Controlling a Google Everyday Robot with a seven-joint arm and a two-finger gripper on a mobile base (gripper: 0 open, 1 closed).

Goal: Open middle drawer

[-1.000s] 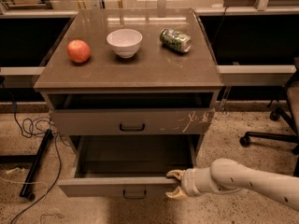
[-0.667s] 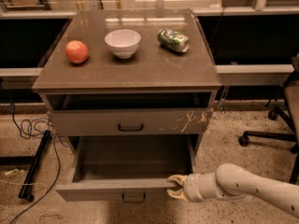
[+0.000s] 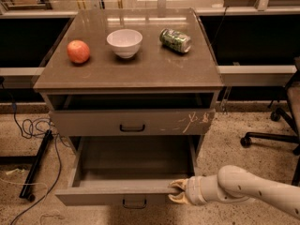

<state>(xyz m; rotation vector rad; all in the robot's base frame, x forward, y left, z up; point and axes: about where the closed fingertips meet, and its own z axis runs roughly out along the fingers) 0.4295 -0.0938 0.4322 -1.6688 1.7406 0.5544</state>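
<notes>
The middle drawer (image 3: pixel 117 195) has a plain grey-brown front with a small black loop handle (image 3: pixel 134 203). It stands pulled far out of the cabinet, and its inside shows nothing in it. My gripper (image 3: pixel 177 192) comes in from the lower right and sits at the right part of the drawer's front rim. Its tan fingers (image 3: pixel 176 185) are closed over the top edge of the front panel. Above it is the drawer with white scratches (image 3: pixel 194 122) on its front, which is out only slightly.
On the cabinet top (image 3: pixel 154 74) are a red apple (image 3: pixel 78 51), a white bowl (image 3: pixel 124 42) and a green can (image 3: pixel 175 40) lying on its side. Black cables (image 3: pixel 33 125) and a stand leg lie on the floor at left. An office chair base (image 3: pixel 274 137) is at right.
The middle drawer has slid further out toward the camera, with my gripper moving along on its front rim.
</notes>
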